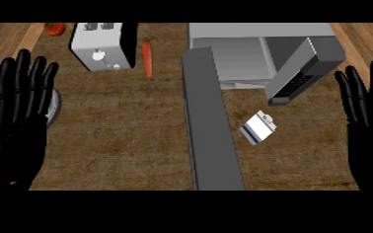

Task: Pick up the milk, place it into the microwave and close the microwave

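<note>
A small white milk carton [259, 127] with a dark blue band lies on its side on the brown counter, right of centre. Behind it stands the grey microwave [241, 49] with its cavity exposed. Its door [302, 71], a long grey panel [211, 123], reaches from the microwave toward the front edge. My right hand [357, 108] rests open at the right edge, fingers up, well right of the carton. At the left edge my left hand [25, 103] rests open, fingers up.
A white toaster [102, 47] stands at the back left, with an orange carrot [148, 59] lying beside it. A red-orange object [55, 28] sits in the far left corner. A grey round item [55, 106] peeks out behind my left hand.
</note>
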You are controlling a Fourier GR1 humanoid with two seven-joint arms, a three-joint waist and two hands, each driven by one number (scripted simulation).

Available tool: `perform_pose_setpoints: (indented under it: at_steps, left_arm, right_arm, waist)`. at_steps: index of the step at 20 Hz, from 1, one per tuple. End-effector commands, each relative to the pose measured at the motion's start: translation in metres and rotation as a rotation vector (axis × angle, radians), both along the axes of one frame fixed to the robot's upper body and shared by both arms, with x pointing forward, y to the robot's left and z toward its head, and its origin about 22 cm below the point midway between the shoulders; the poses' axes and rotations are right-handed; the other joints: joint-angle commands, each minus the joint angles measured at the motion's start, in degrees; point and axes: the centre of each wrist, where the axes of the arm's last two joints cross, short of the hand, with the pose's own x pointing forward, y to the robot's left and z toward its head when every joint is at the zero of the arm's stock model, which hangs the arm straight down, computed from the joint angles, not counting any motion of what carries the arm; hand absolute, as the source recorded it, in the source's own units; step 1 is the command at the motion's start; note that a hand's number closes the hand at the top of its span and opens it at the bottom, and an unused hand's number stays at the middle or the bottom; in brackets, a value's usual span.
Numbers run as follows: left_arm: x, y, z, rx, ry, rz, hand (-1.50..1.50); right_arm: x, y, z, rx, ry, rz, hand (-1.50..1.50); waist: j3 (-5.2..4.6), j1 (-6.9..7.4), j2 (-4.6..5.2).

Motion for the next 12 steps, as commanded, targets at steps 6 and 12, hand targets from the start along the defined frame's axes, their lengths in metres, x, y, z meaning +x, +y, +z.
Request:
perform_pose_setpoints:
  at_steps: [6, 12]
  left_arm:
    - [0.006, 0.007, -0.022, 0.074, 0.032, 0.010, -1.50]
    - [-0.010, -0.036, -0.063, -0.112, 0.216, -0.038, -1.50]
  right_arm:
    - [-0.026, -0.014, -0.022, 0.003, 0.059, 0.068, -1.50]
    - [-0.047, -0.023, -0.055, 0.069, 0.216, 0.159, -1.50]
  waist:
    - [1.81, 2.35, 0.15]
    - [1.83, 2.23, 0.10]
